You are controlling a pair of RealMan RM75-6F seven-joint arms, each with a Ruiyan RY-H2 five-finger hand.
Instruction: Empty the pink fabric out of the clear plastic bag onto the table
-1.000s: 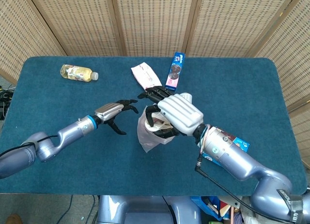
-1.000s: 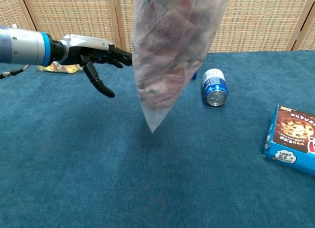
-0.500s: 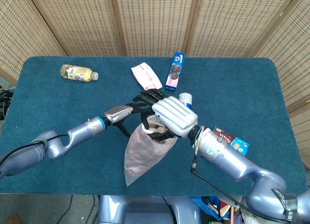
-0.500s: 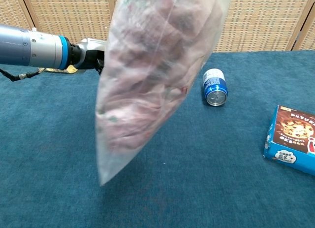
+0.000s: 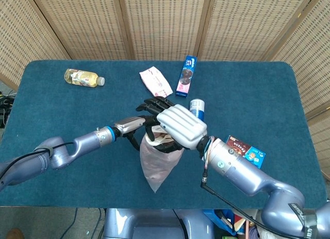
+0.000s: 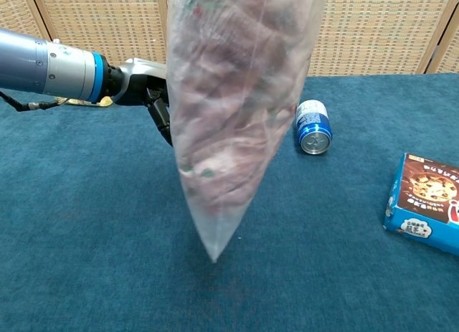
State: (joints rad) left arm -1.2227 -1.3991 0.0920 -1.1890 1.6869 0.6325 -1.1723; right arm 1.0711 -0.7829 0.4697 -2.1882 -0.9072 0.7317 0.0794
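Observation:
The clear plastic bag (image 5: 154, 164) hangs point-down above the table (image 5: 51, 115), its mouth gripped from above by my right hand (image 5: 178, 126). Pink fabric (image 6: 229, 95) fills the bag (image 6: 237, 153), which takes up the middle of the chest view with its tip just above the cloth. My right hand lies above the top edge of the chest view. My left hand (image 5: 133, 126) reaches in from the left behind the bag's side. In the chest view the left hand (image 6: 143, 84) meets the bag's side, and its fingers are hidden behind the bag.
A blue can (image 6: 312, 127) lies just right of the bag, and a blue snack box (image 6: 425, 203) sits further right. At the back are a bottle (image 5: 82, 77), a white and pink packet (image 5: 155, 80) and a narrow blue box (image 5: 187, 75).
The bag swung out to the left, then fell back to hang straight down. My left hand has closed in from the left until it is behind the bag's side.

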